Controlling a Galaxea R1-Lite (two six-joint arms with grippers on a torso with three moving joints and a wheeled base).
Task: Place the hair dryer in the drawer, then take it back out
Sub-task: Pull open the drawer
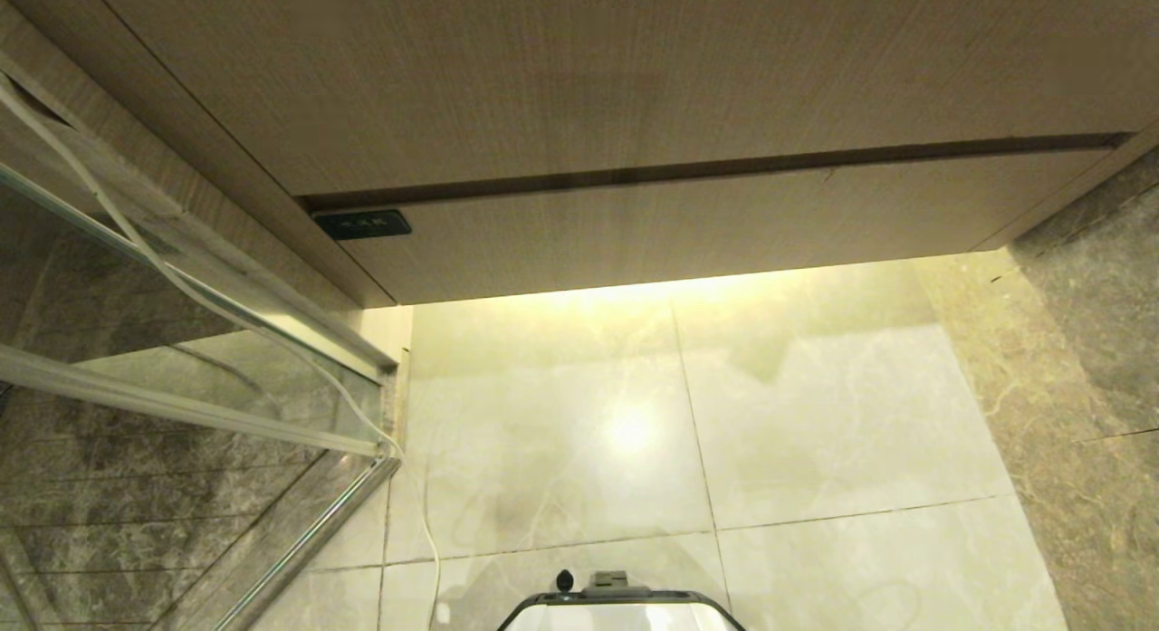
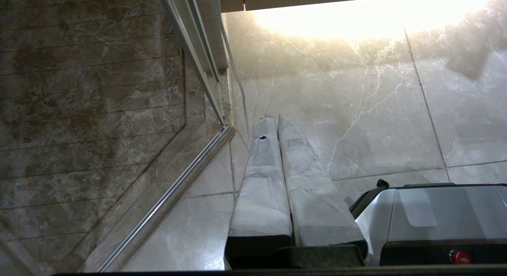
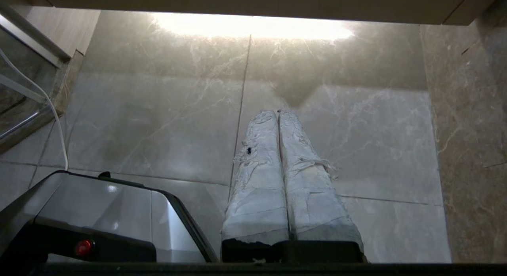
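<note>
The drawer [image 1: 688, 224] is the wide, low, light-wood front under a taller wood panel; it stands closed, flush with the vanity. The hair dryer is out of view. Neither arm shows in the head view. In the left wrist view my left gripper [image 2: 276, 118] hangs over the floor tiles beside the glass door's corner, its white-wrapped fingers pressed together and holding nothing. In the right wrist view my right gripper [image 3: 278, 112] hangs the same way over the floor, fingers together and empty. The vanity's lower edge [image 3: 253, 0] lies well ahead of it.
A glass shower door [image 1: 181, 359] with a metal frame stands at the left, and a thin white cord [image 1: 272, 341] runs down along it to the floor. A dark marble wall [image 1: 1087, 341] closes the right side. My base [image 1: 625, 608] shows at the bottom. A small dark label [image 1: 362, 224] sits at the drawer's left corner.
</note>
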